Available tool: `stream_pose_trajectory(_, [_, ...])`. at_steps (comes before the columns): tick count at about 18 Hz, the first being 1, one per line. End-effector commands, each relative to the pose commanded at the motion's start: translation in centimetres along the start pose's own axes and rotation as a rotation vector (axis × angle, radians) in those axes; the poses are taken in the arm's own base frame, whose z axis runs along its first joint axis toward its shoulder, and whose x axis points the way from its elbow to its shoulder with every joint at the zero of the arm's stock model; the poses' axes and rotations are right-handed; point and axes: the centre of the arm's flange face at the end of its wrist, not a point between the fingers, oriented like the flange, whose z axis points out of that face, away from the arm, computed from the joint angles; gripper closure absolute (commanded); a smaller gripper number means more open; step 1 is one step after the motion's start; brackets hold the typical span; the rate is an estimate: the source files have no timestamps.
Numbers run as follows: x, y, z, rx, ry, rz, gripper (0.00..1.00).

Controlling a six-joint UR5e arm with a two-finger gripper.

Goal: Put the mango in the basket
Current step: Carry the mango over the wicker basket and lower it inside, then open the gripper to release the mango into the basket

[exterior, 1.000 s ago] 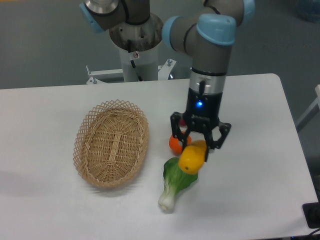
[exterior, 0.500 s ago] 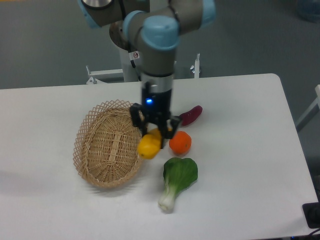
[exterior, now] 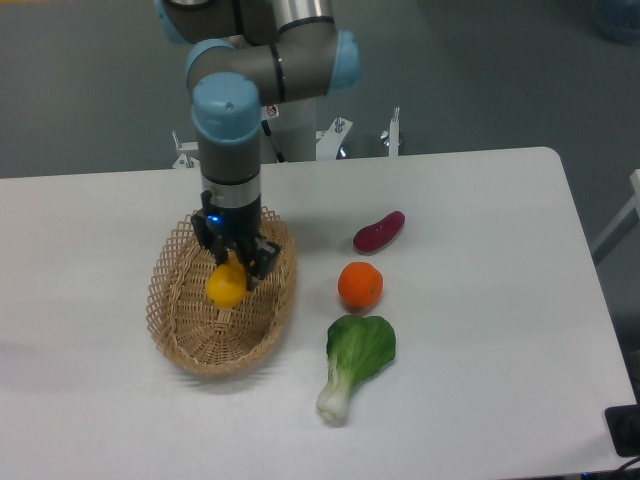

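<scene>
My gripper is shut on the yellow-orange mango and holds it above the middle of the oval tan wicker basket. The mango hangs from the fingertips over the basket's inside; I cannot tell whether it touches the woven bottom. The basket lies on the left part of the white table.
A round orange, a purple sweet potato and a green bok choy lie on the table to the right of the basket. The robot's base stands behind the table's far edge.
The gripper has carried the mango leftward, from above the bok choy, past the orange and the basket's right rim, to over the basket's middle.
</scene>
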Motion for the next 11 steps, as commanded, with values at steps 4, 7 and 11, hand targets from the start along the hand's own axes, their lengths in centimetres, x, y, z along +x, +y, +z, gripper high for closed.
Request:
stream_pose_trajectory(4, [0.6,0.1,1.0,-0.014,0.019,0.003,0.51])
stream_pose_trajectory(7, [1.3,0.0,1.9,-0.027,0.033,0.008,0.51])
stream_pose_trajectory(11, [1.4,0.2,2.7,-0.039,0.045,0.011,0.51])
